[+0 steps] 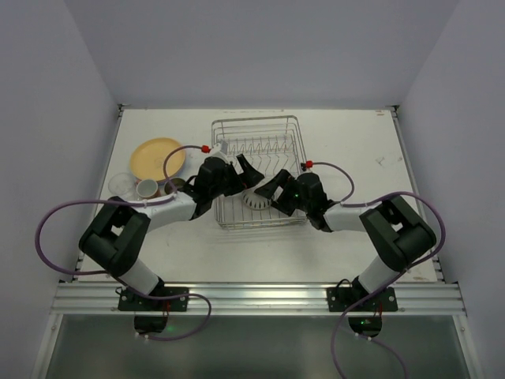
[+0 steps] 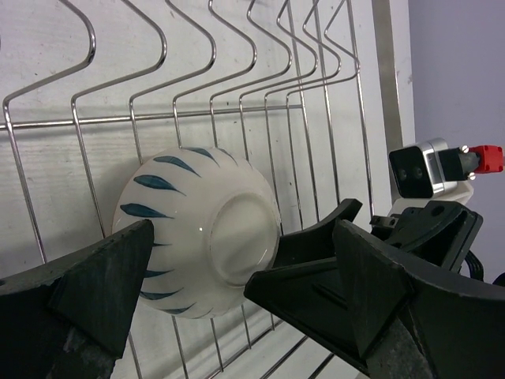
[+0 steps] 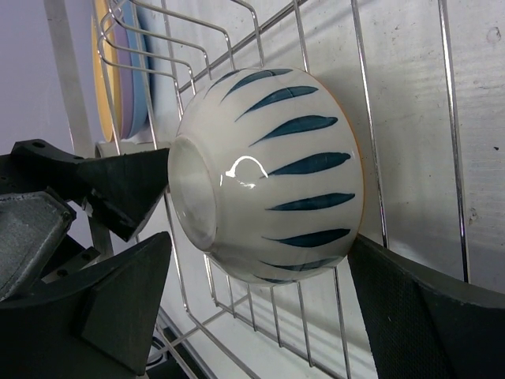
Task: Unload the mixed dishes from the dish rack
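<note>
Dish rack (image 1: 256,120) holds a white ribbed bowl (image 1: 256,200) with blue streaks, upside down on the wire floor near the front. Right gripper (image 3: 260,241) is spread wide, straddling it; pad contact unclear. Left gripper (image 1: 241,175) is fully open just beside. Yellow-orange plate (image 1: 154,156) lies on the table (image 1: 355,142) to the left, with cups (image 1: 147,188) clustered next to it, hard to tell apart.
</note>
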Controlling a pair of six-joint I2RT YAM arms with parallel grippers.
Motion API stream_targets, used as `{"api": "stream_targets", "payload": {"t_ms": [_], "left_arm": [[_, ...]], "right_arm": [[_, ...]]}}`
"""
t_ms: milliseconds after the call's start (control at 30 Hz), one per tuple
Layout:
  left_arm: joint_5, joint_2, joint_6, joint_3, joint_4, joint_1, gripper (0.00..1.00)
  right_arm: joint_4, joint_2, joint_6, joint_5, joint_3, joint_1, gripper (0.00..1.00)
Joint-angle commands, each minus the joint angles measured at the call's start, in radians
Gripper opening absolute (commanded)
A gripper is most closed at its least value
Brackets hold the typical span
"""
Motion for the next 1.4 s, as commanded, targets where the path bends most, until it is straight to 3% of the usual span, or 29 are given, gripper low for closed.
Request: {"api": "stream_targets", "payload": {"t_ms": [0, 667, 833, 967, 1133, 1267, 1367], "left_arm": [[0.017, 0.017, -0.014, 0.041, 0.045, -0.007, 1.0], [0.014, 0.035, -0.004, 0.055, 0.032, -0.024, 1.0], [0.01, 0.037, 0.003, 0.065, 0.024, -0.027, 1.0], [0.01, 0.037, 0.006, 0.07, 0.018, -0.028, 1.0], [0.01, 0.038, 0.009, 0.079, 0.013, -0.03, 1.0], [0.01, 0.04, 0.01, 0.082, 0.013, -0.031, 1.0], [0.011, 0.04, 0.01, 0.084, 0.012, -0.031, 1.0]], "right_arm": [[-0.006, 0.025, 0.061, 0.02, -0.002, -0.006, 0.93], [0.066, 0.105, 0.104, 0.095, 0.015, -0.006, 0.89], [0.132, 0.093, 0.103, 0.125, -0.022, -0.004, 0.81], [0.085, 0.049, 0.057, 0.163, -0.004, -0.003, 0.76], [-0.112, -0.025, -0.034, 0.272, 0.068, 0.017, 0.8], [-0.123, -0.073, -0.032, 0.323, 0.053, 0.025, 0.9], [-0.135, -0.076, -0.029, 0.332, 0.059, 0.025, 0.91]]}}
